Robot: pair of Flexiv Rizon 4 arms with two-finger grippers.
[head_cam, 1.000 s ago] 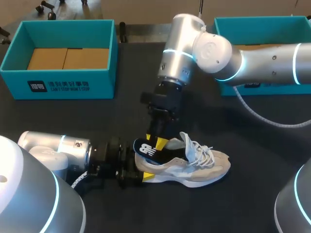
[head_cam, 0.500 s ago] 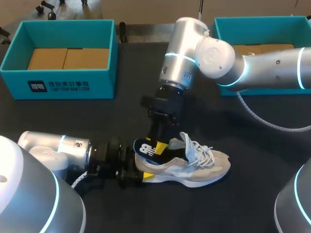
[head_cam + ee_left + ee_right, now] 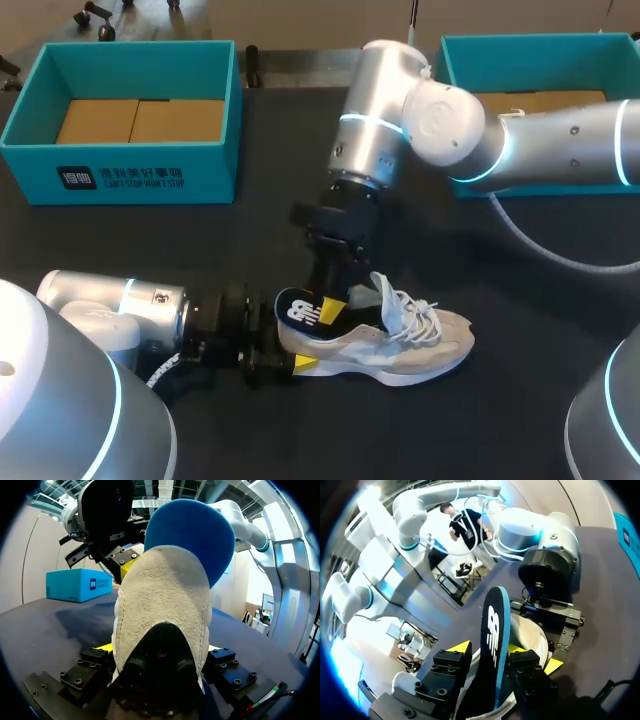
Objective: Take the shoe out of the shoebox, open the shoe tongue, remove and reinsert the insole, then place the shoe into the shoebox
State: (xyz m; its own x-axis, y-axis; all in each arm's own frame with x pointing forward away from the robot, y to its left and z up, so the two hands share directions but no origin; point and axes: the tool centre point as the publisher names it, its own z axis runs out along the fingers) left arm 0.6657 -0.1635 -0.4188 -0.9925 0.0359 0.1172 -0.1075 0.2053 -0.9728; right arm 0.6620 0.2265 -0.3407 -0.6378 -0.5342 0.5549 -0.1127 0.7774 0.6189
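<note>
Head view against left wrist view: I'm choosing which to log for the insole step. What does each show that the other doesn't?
Only the head view: the laces and toe of the shoe, and the left shoebox. Only the left wrist view: the back of the heel between the fingers of the left gripper, and the blue underside of the insole. Both: the right gripper gripping the insole over the heel.
</note>
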